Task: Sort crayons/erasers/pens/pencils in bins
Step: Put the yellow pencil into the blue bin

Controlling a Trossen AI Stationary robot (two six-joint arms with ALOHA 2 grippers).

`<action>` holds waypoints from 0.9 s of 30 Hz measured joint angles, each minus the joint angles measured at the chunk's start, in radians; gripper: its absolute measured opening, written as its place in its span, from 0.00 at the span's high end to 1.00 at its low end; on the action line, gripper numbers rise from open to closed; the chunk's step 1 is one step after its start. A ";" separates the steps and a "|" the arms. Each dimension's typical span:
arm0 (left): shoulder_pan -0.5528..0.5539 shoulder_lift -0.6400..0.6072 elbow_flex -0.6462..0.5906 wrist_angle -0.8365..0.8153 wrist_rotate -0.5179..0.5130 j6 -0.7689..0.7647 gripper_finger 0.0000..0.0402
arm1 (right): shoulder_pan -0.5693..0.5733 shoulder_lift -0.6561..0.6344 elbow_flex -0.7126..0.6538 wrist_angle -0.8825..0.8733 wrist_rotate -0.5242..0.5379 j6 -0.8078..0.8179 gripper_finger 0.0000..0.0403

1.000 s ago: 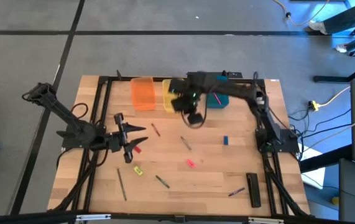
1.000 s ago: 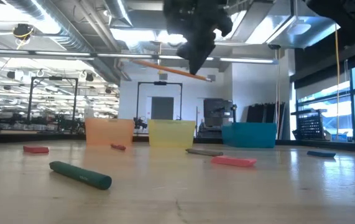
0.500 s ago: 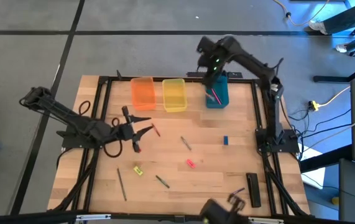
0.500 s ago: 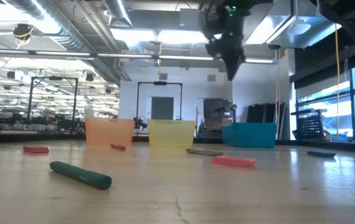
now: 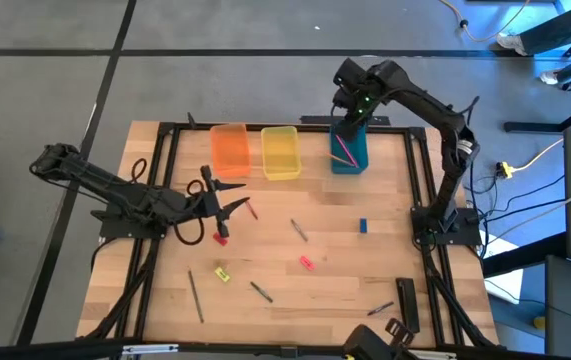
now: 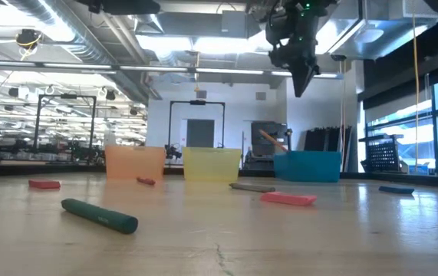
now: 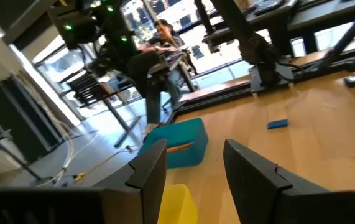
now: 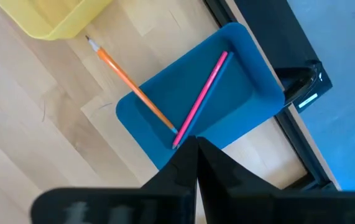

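An orange pencil leans half out of the teal bin, beside a pink pencil; it could tip onto the counter. The right tool hovers above, fingers together, empty; the left tool waits part open.

A wooden desk is seen from above, framed by black rails. Along its far edge three bins are set in a row: an orange bin, a yellow bin and a teal-blue bin. On the bare wood are scattered a blue eraser, a pink eraser, a red eraser, a yellow eraser, a grey crayon, a dark green crayon, a reddish-brown crayon, a long grey stick and a black flat bar.
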 joint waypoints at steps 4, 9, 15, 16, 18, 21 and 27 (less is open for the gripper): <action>0.012 0.003 0.000 -0.003 0.029 -0.012 0.62 | -0.014 -0.017 -0.027 0.005 -0.003 0.021 0.97; 0.026 0.003 0.000 -0.004 0.028 -0.024 0.62 | -0.004 -0.020 -0.097 0.061 -0.118 -0.051 0.92; 0.026 0.003 0.000 -0.018 0.028 -0.026 0.62 | 0.057 -0.018 -0.279 0.237 -0.244 -0.184 0.75; 0.026 0.003 0.000 -0.021 0.028 -0.026 0.62 | 0.069 -0.018 -0.305 0.274 -0.244 -0.200 0.72; 0.026 0.003 0.000 -0.021 0.028 -0.025 0.62 | 0.089 -0.017 -0.352 0.357 -0.243 -0.240 0.66; 0.026 0.003 0.000 -0.022 0.028 -0.026 0.62 | 0.109 -0.018 -0.400 0.460 -0.206 -0.259 0.59; 0.026 0.003 0.000 -0.022 0.027 -0.026 0.62 | 0.114 -0.017 -0.452 0.536 -0.156 -0.268 0.54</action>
